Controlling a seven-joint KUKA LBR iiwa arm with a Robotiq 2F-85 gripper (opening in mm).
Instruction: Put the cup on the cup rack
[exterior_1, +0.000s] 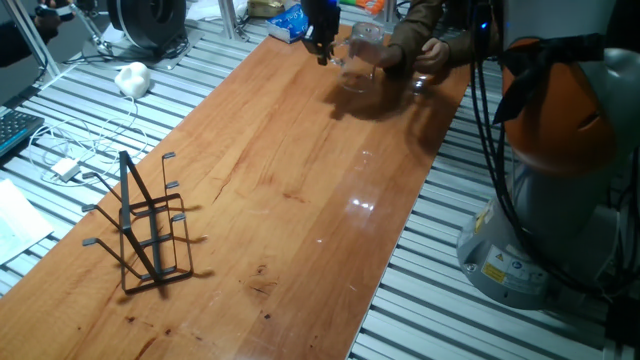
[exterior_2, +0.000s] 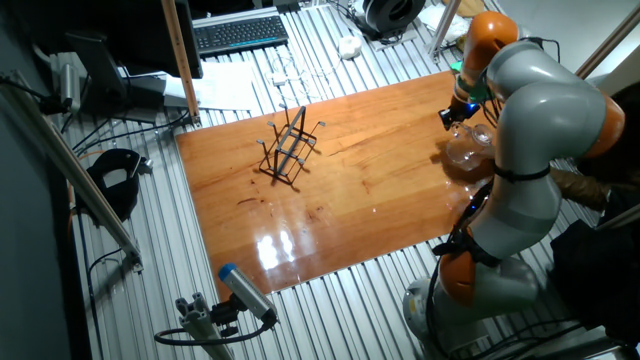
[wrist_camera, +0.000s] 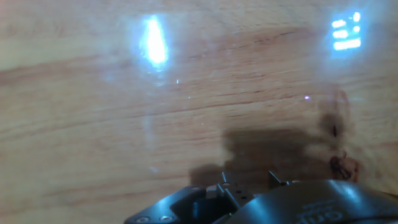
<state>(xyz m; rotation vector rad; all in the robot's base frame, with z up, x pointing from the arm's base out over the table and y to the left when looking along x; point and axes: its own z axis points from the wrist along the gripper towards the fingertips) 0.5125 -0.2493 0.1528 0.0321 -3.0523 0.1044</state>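
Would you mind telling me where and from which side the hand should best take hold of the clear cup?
Judging by its shape, the cup is best taken by the handle, from above: it is held up in a person's hand, has a handle, and its smooth sides taper. One finger on each side would pinch the handle. The hand is already at it; whether it grips is unclear.

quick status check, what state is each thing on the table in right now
cup: held in a person's hand at the far end of the table, off the rack, gripper at its handle
cup rack: standing upright at the near end, pegs all bare
gripper: low at the cup's handle; open or shut cannot be told
table: wooden top, glossy, light reflections on it
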